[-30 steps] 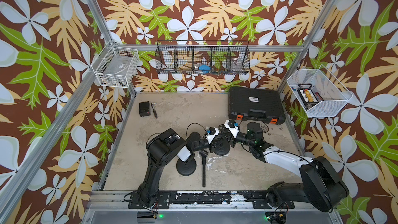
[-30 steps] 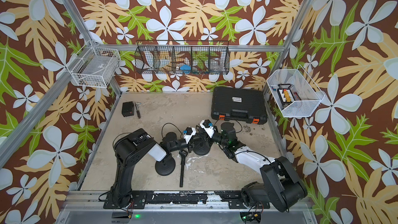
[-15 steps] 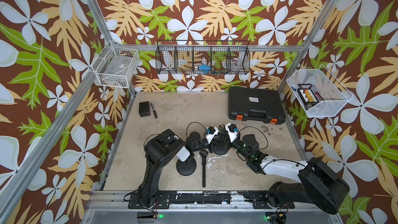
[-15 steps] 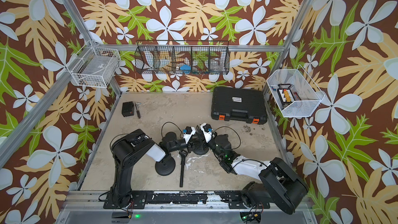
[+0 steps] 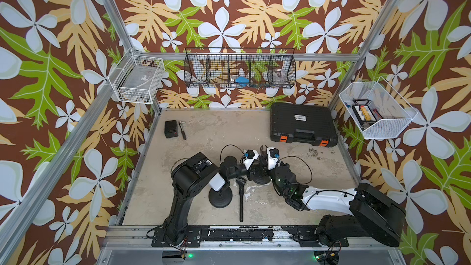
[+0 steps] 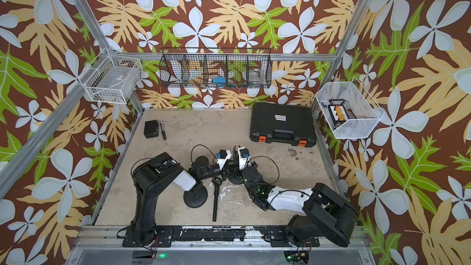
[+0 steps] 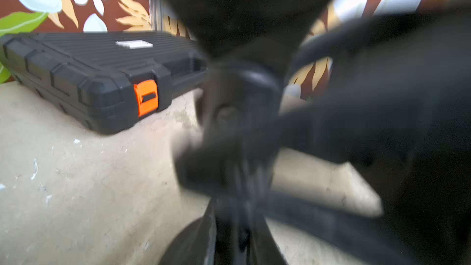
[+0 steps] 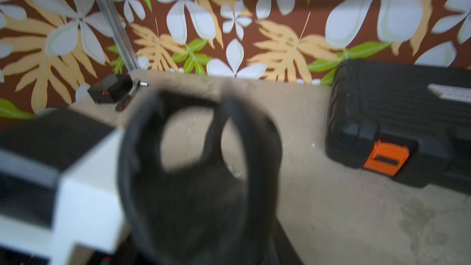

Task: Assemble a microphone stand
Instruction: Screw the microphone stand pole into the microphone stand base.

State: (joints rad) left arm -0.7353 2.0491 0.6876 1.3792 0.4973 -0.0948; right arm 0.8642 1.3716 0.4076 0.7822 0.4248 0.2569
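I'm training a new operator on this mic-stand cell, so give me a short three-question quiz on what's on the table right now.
1. True or false: the black pole lies flat on the table.
2. The latches on the black tool case are: A green, B orange, C white?
3. What lies right beside the small black box?

Key: 1 true. 2 B. 3 a small hand tool.
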